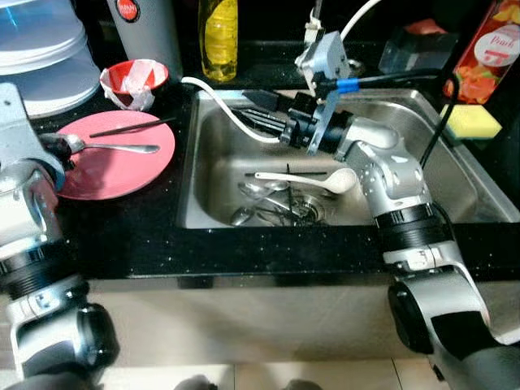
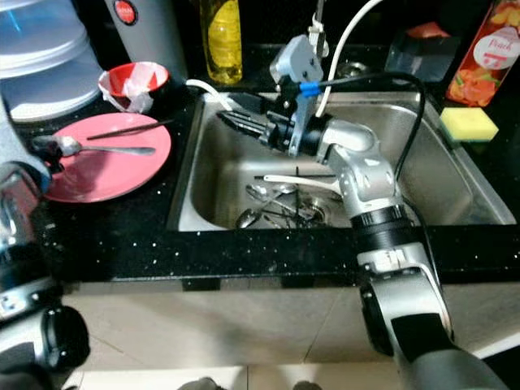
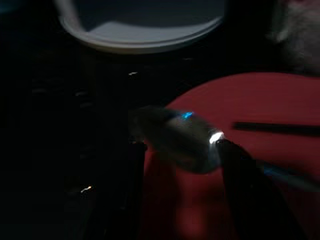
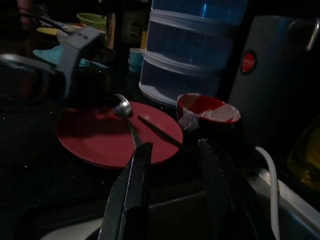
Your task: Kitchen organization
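Left eye view: the right tool (image 1: 264, 120) is held over the back left corner of the sink (image 1: 455, 175), its black fingers apart and grasping nothing; a white ladle (image 1: 317, 179) and a heap of metal cutlery (image 1: 272, 207) lie at the drain. On the black desk (image 1: 122, 244) left of the sink, a pink plate (image 1: 122, 166) carries a metal spoon (image 1: 110, 147) and a dark chopstick (image 1: 130, 126). Right eye view: the same layout, with a red bowl (image 2: 134, 80) behind the plate and a yellow sponge (image 2: 469, 123) by the sink's far right. Left wrist view: the left tool (image 3: 182, 150) brackets the spoon's bowl end over the plate rim — whether it is clenched I cannot tell. Right wrist view: fingers (image 4: 131, 187) spread, pointing toward the plate. Assessment: organization is at an early stage — sink utensils remain uncollected, plate items unsorted.
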Robot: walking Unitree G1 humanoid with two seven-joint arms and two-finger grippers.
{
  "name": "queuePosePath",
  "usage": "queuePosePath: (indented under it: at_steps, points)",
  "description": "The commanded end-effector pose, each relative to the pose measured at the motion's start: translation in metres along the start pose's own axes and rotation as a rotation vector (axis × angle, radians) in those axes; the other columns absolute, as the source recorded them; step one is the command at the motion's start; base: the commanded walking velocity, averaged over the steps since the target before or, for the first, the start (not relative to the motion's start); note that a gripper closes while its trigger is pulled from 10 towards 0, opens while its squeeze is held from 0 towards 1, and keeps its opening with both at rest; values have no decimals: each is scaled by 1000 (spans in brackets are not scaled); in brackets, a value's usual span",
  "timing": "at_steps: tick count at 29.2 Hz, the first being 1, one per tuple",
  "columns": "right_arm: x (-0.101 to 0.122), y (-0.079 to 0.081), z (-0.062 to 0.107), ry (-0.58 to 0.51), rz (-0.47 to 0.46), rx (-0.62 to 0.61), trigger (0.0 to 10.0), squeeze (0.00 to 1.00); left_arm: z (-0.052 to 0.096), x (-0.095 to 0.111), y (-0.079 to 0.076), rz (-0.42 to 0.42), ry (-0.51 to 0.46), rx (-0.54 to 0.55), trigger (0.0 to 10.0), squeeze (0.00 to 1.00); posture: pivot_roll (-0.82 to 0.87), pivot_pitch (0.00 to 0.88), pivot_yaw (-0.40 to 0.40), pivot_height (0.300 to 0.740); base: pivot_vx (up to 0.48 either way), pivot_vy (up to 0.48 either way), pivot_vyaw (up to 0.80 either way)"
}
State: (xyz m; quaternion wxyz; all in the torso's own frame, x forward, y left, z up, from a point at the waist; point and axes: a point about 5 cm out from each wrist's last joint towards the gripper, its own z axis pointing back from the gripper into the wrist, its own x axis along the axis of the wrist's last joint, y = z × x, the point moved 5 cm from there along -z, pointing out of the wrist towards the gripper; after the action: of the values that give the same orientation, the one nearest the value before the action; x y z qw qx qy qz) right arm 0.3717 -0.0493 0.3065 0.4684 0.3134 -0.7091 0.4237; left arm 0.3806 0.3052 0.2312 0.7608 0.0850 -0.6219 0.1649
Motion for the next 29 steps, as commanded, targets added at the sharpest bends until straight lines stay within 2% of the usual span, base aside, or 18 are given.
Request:
queuePosePath:
  at_steps: [1,2,3,5,7,8,11,12,13,16,19,21,25,29]
  points:
    - [5,-1,6,-19,4,-11,10000,0,1,10,-7,130,-19,-37,10000,0,49,62,43,740,0,0,0]
    - [6,-1,8,-20,6,-20,10000,0,5,14,-10,211,-39,-27,10000,0,38,61,50,740,0,0,0]
    - [6,-1,8,-20,6,-20,10000,0,5,14,-10,211,-39,-27,10000,0,38,61,50,740,0,0,0]
    - [6,-2,11,-21,7,-34,10000,0,11,19,-17,297,-62,-21,10000,0,30,58,54,740,0,0,0]
    - [5,-3,13,-21,3,-44,10000,0,18,26,-28,310,-99,-38,10000,0,30,54,52,740,0,0,0]
    - [5,-3,13,-21,3,-44,10000,0,18,26,-28,310,-99,-38,10000,0,30,54,52,740,0,0,0]
    - [3,-2,13,-19,-4,-47,10000,0,23,27,-44,405,-98,-52,10000,0,38,47,47,740,0,0,0]
    - [3,-2,13,-19,-4,-47,10000,0,23,27,-44,405,-98,-52,10000,0,38,47,47,740,0,0,0]
    - [3,-1,12,-20,-8,-45,10000,0,24,24,-46,445,-82,-35,10000,0,40,47,46,740,0,0,0]
    - [3,1,10,-24,-16,-39,10000,0,25,12,-44,544,-25,54,10000,0,47,45,39,740,0,0,0]
    - [3,1,9,-25,-18,-37,10000,0,27,9,-43,576,-6,84,10000,0,47,45,39,740,0,0,0]
    - [3,2,7,-27,-21,-31,10000,0,29,0,-39,635,32,158,10000,0,54,43,35,740,0,0,0]
    - [3,3,5,-31,-23,-29,10000,0,27,-12,-32,676,83,231,10000,0,55,43,36,740,0,0,0]
    - [4,3,5,-36,-24,-31,10000,0,19,-24,-32,726,154,222,10000,0,50,47,41,740,0,0,0]
